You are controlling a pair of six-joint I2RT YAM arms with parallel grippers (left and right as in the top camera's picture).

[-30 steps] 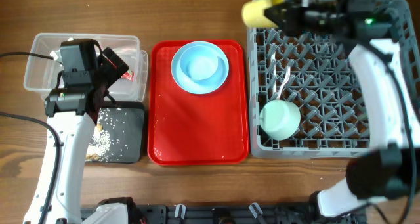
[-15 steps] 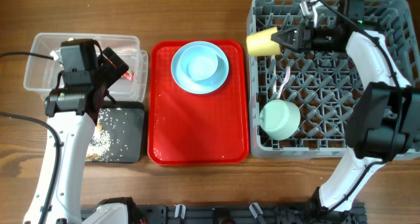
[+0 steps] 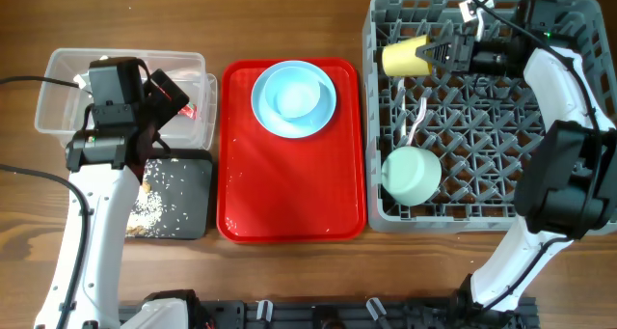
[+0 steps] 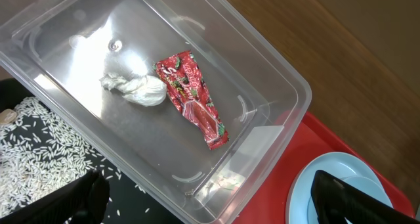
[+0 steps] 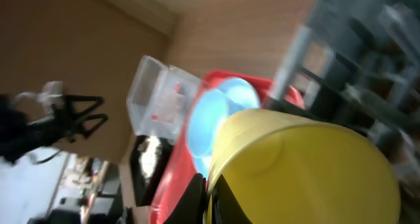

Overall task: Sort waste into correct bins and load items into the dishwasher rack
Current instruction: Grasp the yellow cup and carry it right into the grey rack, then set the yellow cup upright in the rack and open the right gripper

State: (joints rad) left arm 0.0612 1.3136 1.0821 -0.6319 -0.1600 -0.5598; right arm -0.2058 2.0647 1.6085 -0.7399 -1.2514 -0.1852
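A: Where is the yellow cup (image 3: 405,56)?
B: Overhead: on its side, clamped in the right gripper (image 3: 442,54), over the dishwasher rack's (image 3: 482,216) far-left corner. The right wrist view shows the cup at the lower right.
A: And the left gripper (image 3: 164,95)?
B: Its 2 fingers (image 4: 354,199) are spread wide and empty above the clear tub (image 4: 275,86). Its wrist view shows the tissue (image 4: 134,89) touching the wrapper (image 4: 192,97) inside the tub. Overhead, the arm hides the tissue.

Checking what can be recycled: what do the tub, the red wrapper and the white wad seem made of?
The tub looks like clear glossy plastic: see-through walls with glints. The red wrapper seems shiny printed film, creased. The white wad looks like matte tissue paper, twisted.
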